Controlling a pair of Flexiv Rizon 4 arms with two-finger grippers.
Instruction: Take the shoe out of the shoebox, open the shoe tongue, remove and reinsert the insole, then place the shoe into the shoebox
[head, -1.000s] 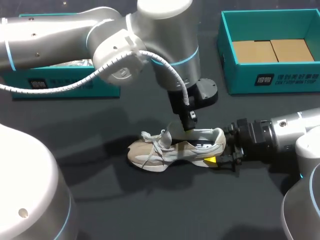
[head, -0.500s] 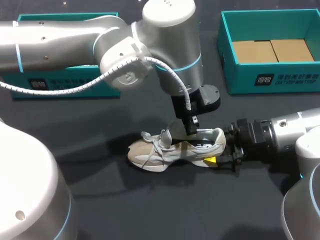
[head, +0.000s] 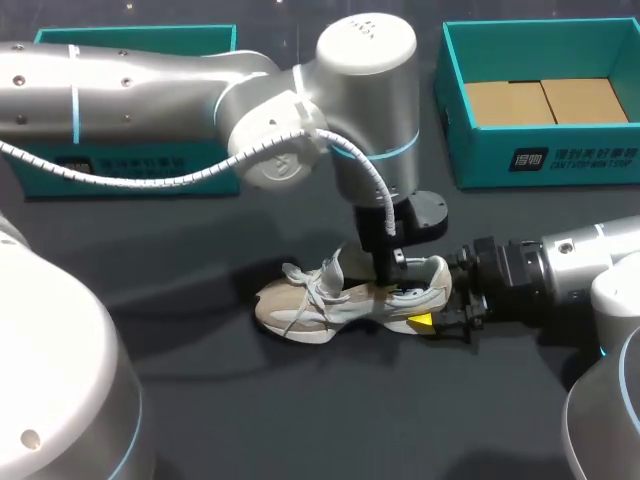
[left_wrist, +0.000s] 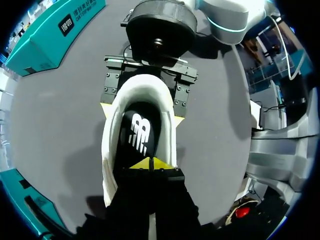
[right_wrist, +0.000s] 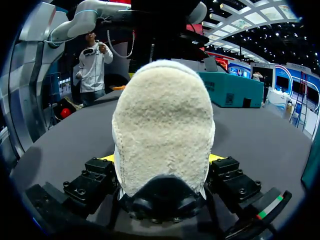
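Head view: shoe stands on the dark table, with the teal shoebox back right. My right claw clamps its heel.
Left wrist: my left claw has its tips together over the insole; can't tell if it pinches.
Right wrist: the heel sits between my fingers.

The table is dark grey and matte. Two tan cardboard panels lie side by side, touching, inside a teal box.

Dark table is carrying: beige shoe lying at centre; open teal shoebox sitting at 1 o'clock; second teal box sitting at 10 o'clock.
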